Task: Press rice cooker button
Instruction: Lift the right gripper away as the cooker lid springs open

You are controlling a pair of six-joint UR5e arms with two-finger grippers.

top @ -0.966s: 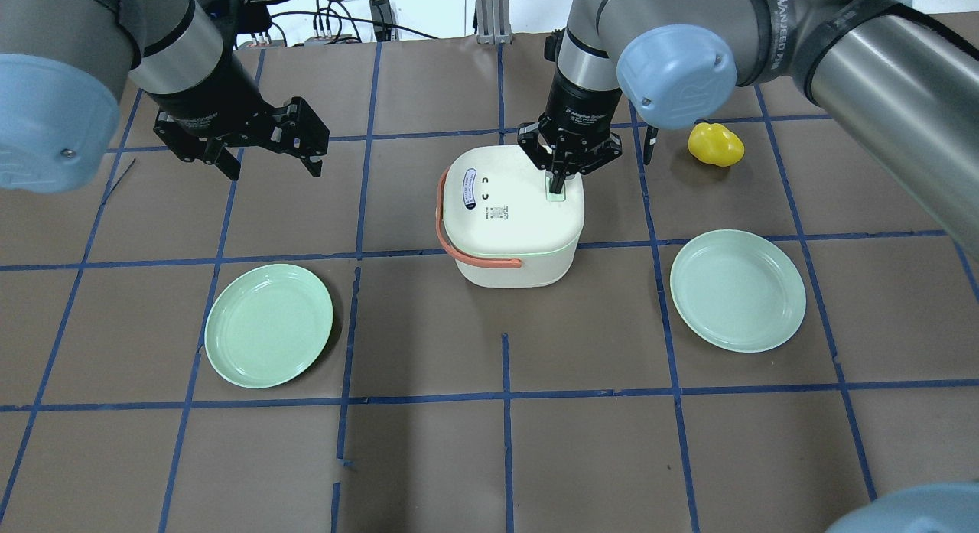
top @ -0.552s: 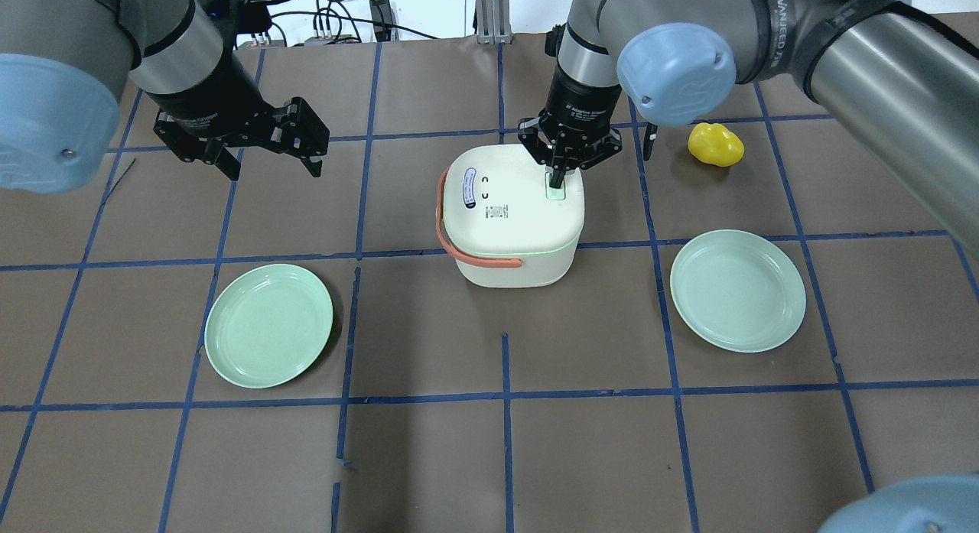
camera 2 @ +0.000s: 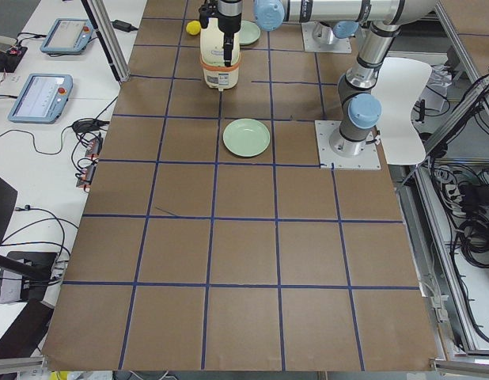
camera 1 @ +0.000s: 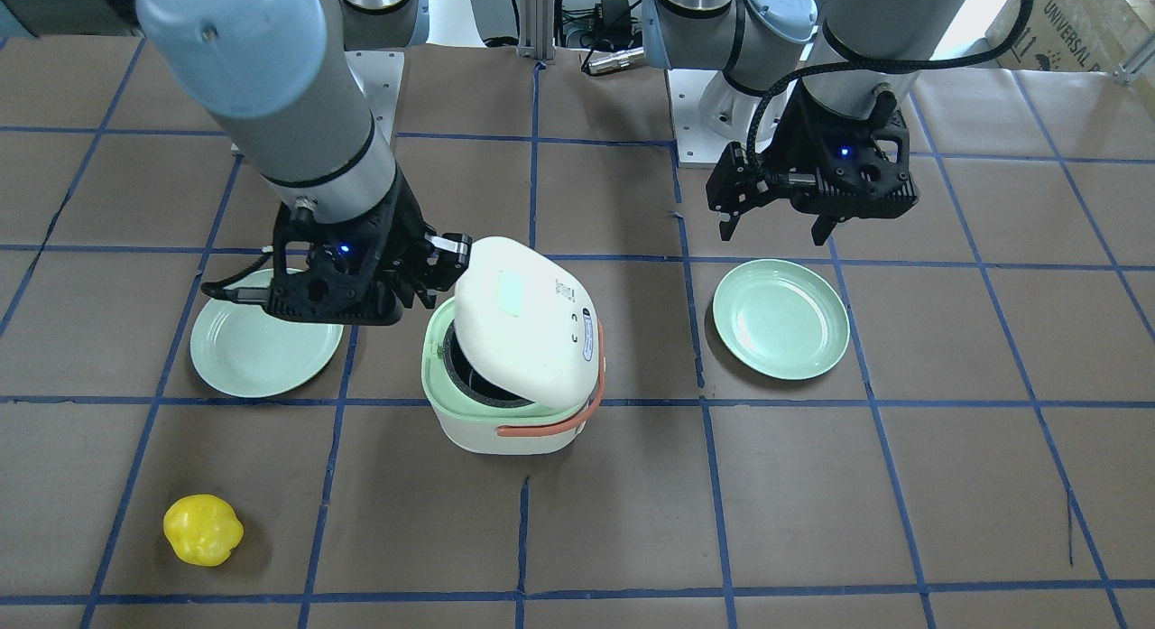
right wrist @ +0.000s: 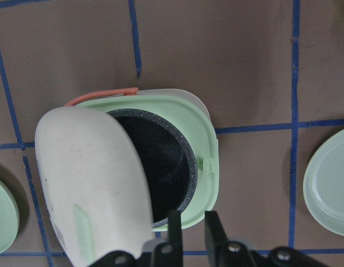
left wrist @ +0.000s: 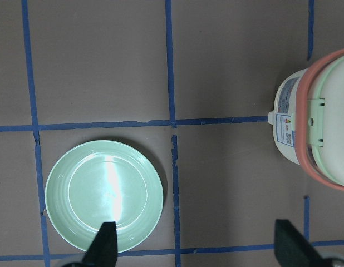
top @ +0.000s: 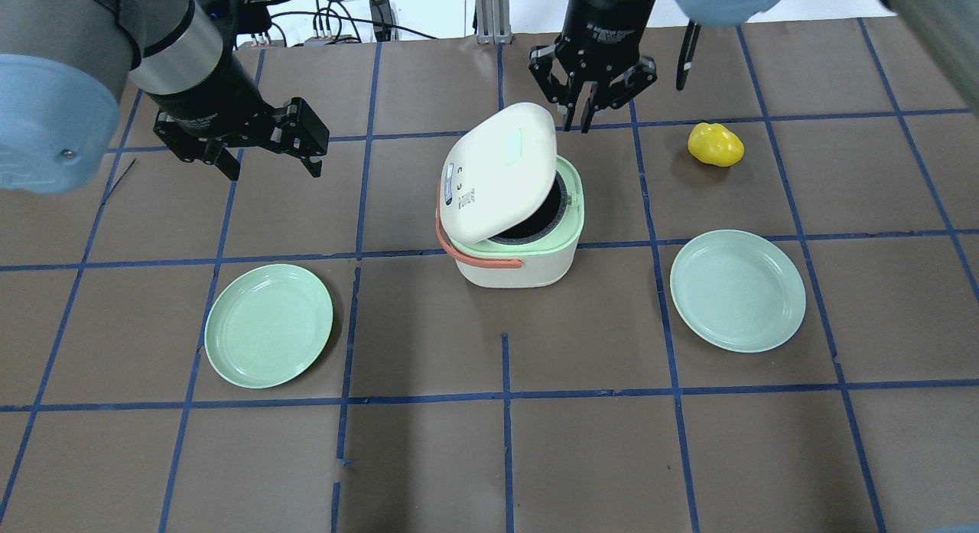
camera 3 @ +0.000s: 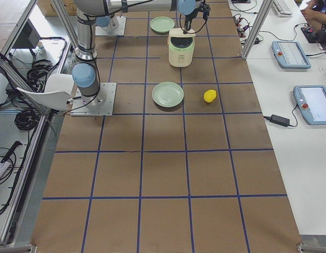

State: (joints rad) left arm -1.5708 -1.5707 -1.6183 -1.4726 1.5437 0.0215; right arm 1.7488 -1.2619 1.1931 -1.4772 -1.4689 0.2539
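The white rice cooker (top: 512, 269) with a salmon handle stands mid-table. Its lid (top: 497, 173) is popped open and tilted up, showing the dark inner pot (right wrist: 161, 167). The pale green button (camera 1: 511, 295) is on the raised lid. My right gripper (top: 579, 120) hangs just beyond the cooker's far edge, clear of the lid, fingers close together and empty. It also shows in the right wrist view (right wrist: 192, 222). My left gripper (top: 271, 164) is open and empty, hovering well to the left of the cooker.
Two pale green plates lie on the brown paper, one front left (top: 268, 324) and one front right (top: 738, 290). A yellow pepper-like object (top: 716, 144) sits to the right of the cooker. Cables run along the far table edge.
My right gripper has lifted off the button and pulled back from the cooker. The lid, shut before, has sprung open. The left arm has not moved.
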